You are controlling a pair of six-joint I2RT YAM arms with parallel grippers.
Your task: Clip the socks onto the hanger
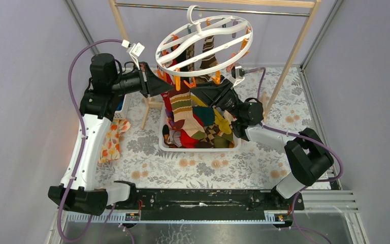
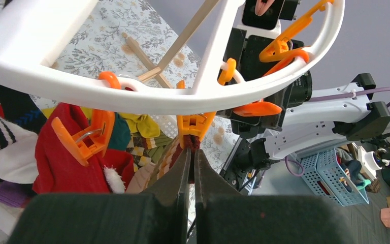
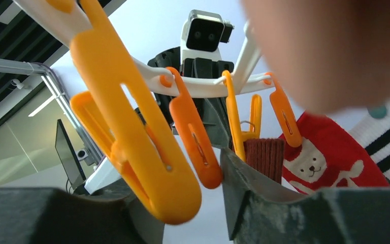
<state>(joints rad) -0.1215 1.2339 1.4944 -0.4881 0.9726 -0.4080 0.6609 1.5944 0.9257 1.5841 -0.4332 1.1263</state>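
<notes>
The white oval hanger (image 1: 203, 43) hangs from the rail, with orange clips and a few socks under it. My left gripper (image 1: 170, 86) is shut on the cuff of a striped maroon and mustard sock (image 1: 183, 104). In the left wrist view the gripper (image 2: 192, 152) holds that cuff (image 2: 194, 143) right below an orange clip (image 2: 195, 123), which bites it. My right gripper (image 1: 200, 94) is open beneath the hanger; in its wrist view (image 3: 193, 203) a large orange clip (image 3: 142, 147) dangles between the fingers. More socks (image 1: 208, 127) fill the basket below.
A wooden-framed rail (image 1: 299, 46) with a metal bar carries the hanger. The white basket (image 1: 198, 148) stands mid-table under both grippers. An orange-flowered cloth (image 1: 112, 142) lies at the left. A red sock with a white face (image 3: 325, 157) hangs beside the maroon cuff (image 3: 264, 157).
</notes>
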